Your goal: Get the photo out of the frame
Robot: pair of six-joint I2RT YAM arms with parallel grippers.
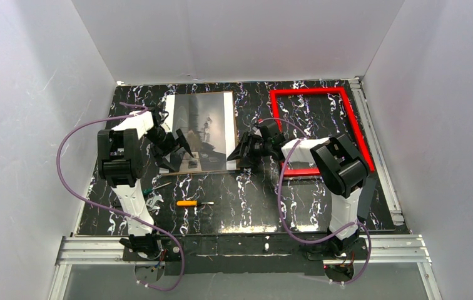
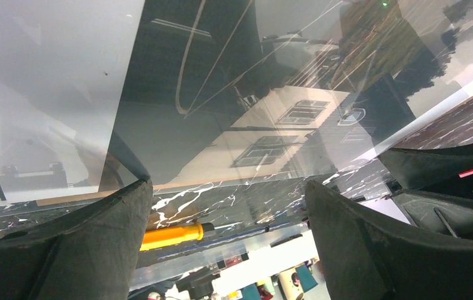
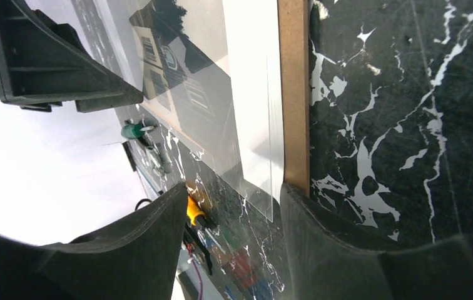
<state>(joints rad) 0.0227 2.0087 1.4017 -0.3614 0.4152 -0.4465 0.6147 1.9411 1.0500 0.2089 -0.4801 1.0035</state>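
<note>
The frame (image 1: 309,91) lies bare at the far right corner of the table (image 1: 284,206), with nothing inside its red border. The photo (image 1: 203,128) rests well apart from it, toward the far edge left of centre, on a brown backing board (image 3: 295,94). A clear sheet (image 3: 256,156) appears to cover the print and overhang the board at the near right corner.

The step in hand looks like freeing the print from this stack. To do it well, the right arm should catch only the thin edge at that corner, lifting at a shallow angle so the print does not crease. The left arm can steady the opposite side so the board does not slide toward the near edge. Which layer the fingers would catch is hard to judge, since the sheet is glossy and full of reflections.

The left gripper (image 1: 181,156) sits over the stack's near left corner, its jaws spread wide and holding nothing. The right gripper (image 3: 234,206) straddles the near right corner, its jaws apart and not clamped; whether a finger touches the board cannot be told. An orange-handled screwdriver (image 1: 191,203) lies by the near edge, untouched.
</note>
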